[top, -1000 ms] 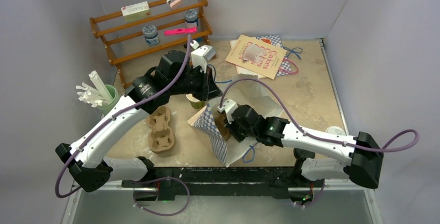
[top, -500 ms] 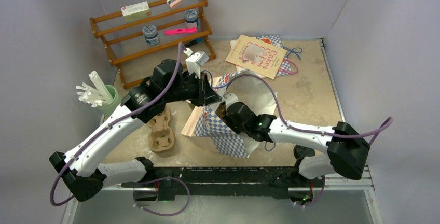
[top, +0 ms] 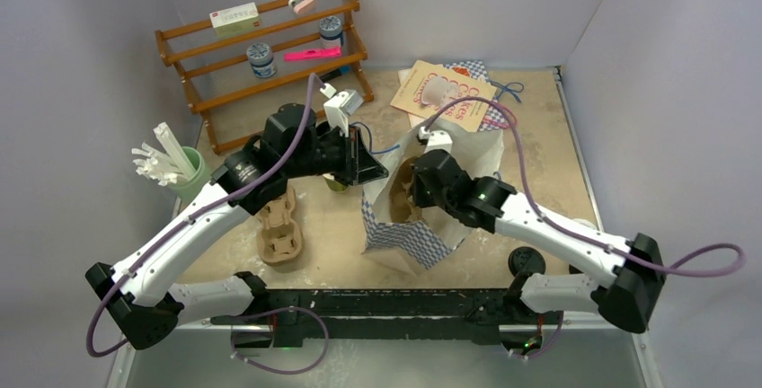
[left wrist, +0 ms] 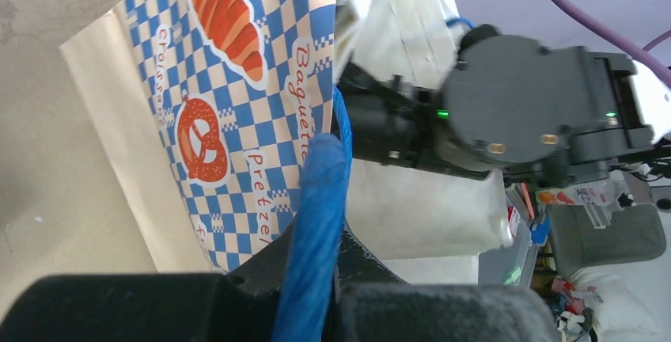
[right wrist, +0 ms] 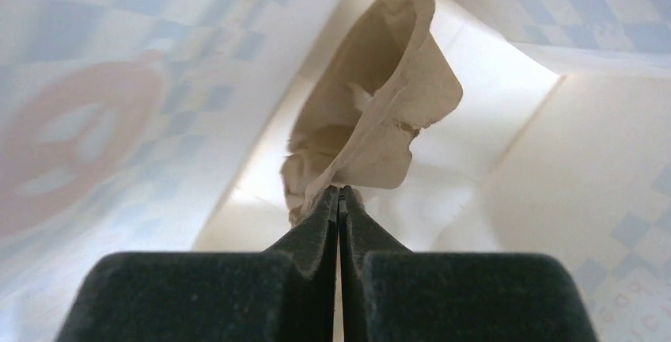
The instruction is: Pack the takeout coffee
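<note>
The takeout coffee is out of view. A blue-checked paper bag (top: 409, 237) stands open at the table's middle, its printed side (left wrist: 229, 120) filling the left wrist view. My left gripper (top: 376, 172) is shut on the bag's blue rope handle (left wrist: 320, 191) at the bag's left rim. My right gripper (top: 409, 192) reaches into the bag's mouth from the right. It (right wrist: 340, 193) is shut on the torn edge of a brown pulp cup carrier (right wrist: 380, 112), which hangs inside the bag's white walls.
A second pulp carrier (top: 277, 224) lies left of the bag. A small green cup (top: 335, 184) peeks out under my left wrist. A green cup of white sticks (top: 180, 171) stands far left, a wooden shelf (top: 261, 51) at the back, a cake book (top: 447, 96) behind the bag.
The bag has swung from lying tilted to standing open. My right gripper has carried the pulp carrier back and right into the bag's mouth. The left gripper keeps its hold on the handle.
</note>
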Available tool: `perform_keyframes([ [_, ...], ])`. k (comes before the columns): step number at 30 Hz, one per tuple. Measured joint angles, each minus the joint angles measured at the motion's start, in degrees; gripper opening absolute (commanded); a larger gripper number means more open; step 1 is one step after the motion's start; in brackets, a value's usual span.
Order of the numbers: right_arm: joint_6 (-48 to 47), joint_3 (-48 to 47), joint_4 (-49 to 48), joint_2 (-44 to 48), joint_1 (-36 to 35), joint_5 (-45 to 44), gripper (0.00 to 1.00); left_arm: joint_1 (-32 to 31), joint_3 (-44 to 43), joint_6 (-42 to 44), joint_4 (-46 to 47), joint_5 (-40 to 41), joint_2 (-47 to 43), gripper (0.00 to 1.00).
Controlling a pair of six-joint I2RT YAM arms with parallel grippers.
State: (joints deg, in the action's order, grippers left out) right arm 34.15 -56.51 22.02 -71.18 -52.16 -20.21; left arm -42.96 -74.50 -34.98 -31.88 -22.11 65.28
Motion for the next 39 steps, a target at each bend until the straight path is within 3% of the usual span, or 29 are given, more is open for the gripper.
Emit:
perform_keyframes([
  [5,4.31,0.0,3.5,5.4,-0.04,-5.57,0.0,-0.37,5.07,-1.99,8.81,0.57,-0.31,0.0],
  [16,11.82,-0.22,8.17,4.02,0.2,-14.67,0.0,-1.92,7.28,1.27,25.22,3.48,1.66,0.0],
  [29,16.83,-0.79,7.8,1.38,8.5,-14.38,0.0,-2.12,12.02,4.61,29.7,2.54,0.44,0.0],
  [39,19.23,-2.8,10.86,-11.02,12.24,-11.8,0.0,-2.12,16.46,2.58,31.76,1.99,-0.59,0.0],
])
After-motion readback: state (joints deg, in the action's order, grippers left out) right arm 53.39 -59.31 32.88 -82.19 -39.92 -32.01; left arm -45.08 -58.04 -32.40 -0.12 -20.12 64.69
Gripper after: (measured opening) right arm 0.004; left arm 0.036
